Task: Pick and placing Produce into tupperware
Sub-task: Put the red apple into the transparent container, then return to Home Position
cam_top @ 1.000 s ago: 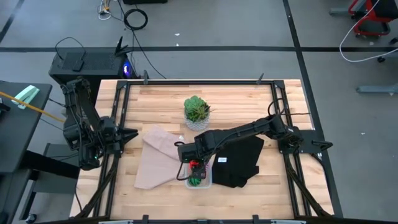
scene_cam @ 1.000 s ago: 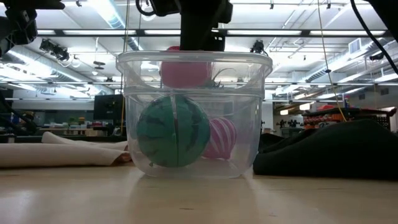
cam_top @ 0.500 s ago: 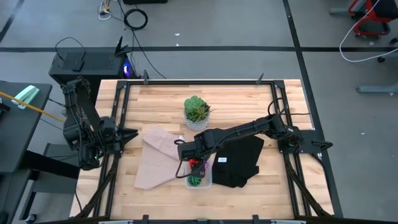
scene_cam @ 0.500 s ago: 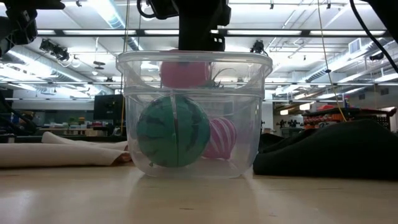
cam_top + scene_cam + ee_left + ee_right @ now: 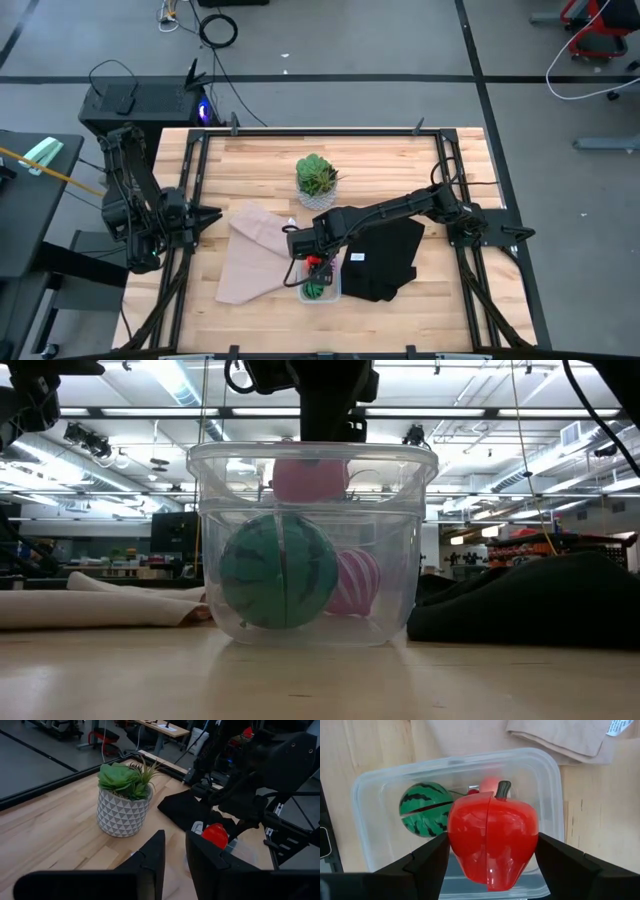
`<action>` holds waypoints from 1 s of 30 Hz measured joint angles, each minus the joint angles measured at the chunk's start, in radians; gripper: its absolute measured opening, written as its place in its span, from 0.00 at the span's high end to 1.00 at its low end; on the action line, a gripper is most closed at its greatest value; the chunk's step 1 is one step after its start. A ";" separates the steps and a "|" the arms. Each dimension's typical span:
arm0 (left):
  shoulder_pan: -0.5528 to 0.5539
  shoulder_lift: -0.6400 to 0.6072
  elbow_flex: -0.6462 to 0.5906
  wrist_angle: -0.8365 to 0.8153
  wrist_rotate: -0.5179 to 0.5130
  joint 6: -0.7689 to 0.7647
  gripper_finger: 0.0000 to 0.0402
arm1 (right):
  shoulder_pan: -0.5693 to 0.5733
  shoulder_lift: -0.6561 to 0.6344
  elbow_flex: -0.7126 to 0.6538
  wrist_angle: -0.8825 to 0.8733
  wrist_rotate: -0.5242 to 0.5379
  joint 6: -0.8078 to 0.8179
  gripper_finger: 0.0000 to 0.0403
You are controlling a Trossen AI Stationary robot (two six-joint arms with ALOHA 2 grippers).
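From above, my right end effector (image 5: pixel 316 262) hangs over the far end of the clear tub (image 5: pixel 319 282), which sits on the bench (image 5: pixel 250 170) between the tan cloth (image 5: pixel 252 262) and the black cloth (image 5: pixel 385 258); my left arm waits folded at the bench's left edge, and I cannot tell its fingers' state there

At bench height, the red bell pepper sits at the tub's rim, above the green striped ball (image 5: pixel 278 570) and the magenta ball (image 5: pixel 355 582)

My left wrist camera shows my left end effector (image 5: pixel 173 851) nearly closed on nothing, the potted plant (image 5: pixel 125 800) ahead

My right wrist camera shows my fingers pinching the red bell pepper directly over the tub's open end, beside the green ball; room below looks enough for a straight drop
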 joint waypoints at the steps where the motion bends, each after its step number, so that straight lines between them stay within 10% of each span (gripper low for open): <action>1: 0.000 0.000 0.000 0.000 0.000 0.000 0.79 | 0.000 0.000 0.000 0.000 0.000 0.001 0.29; 22: 0.000 0.000 0.000 0.007 0.000 -0.004 0.81 | 0.005 0.000 0.000 -0.022 -0.024 0.046 0.26; 30: 0.000 0.000 0.000 0.007 -0.001 -0.004 0.80 | 0.003 -0.036 0.000 -0.056 -0.030 0.037 0.55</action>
